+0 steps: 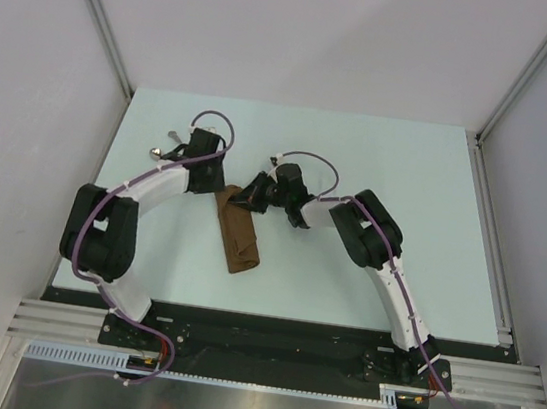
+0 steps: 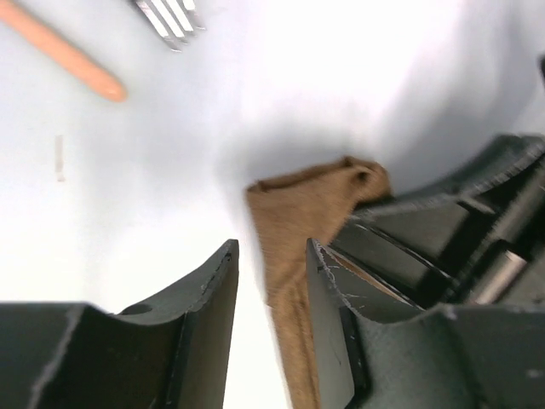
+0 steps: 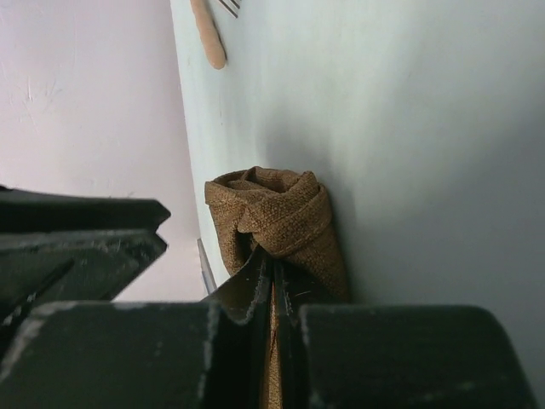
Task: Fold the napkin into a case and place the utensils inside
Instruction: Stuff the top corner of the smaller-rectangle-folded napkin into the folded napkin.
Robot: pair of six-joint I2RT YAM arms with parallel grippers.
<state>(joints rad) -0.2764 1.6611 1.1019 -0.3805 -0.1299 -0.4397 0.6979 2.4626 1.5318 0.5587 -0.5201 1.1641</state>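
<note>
The case (image 1: pixel 237 235), a narrow strip of brown cloth, lies on the pale bench (image 1: pixel 378 178) between the two arms, running from its far end down toward the near edge at a slight slant. Its far end is bunched up into a rumpled fold, and the right end effector (image 3: pixel 272 266) has that end pinched: its two fingers are pressed together with only the thin cloth between them, the fold bulging out just beyond the tips. The left end effector (image 2: pixel 271 260) sits at the same far end, on the other side, with its fingers parted about halfway; the cloth edge runs along the inner face of one finger while bare bench shows in the rest of the gap, so it grips nothing (whether that finger actually touches the cloth is hard to say from the blur). The two end effectors are close together, the right one's dark body showing at the edge of the left wrist view. Farther off, toward the far left of the bench beyond the left wrist, lie the fork (image 2: pixel 170 15), of which only the silver tines show, and the spoon (image 2: pixel 66 53), seen by its pale orange handle, both well apart from the case.
</note>
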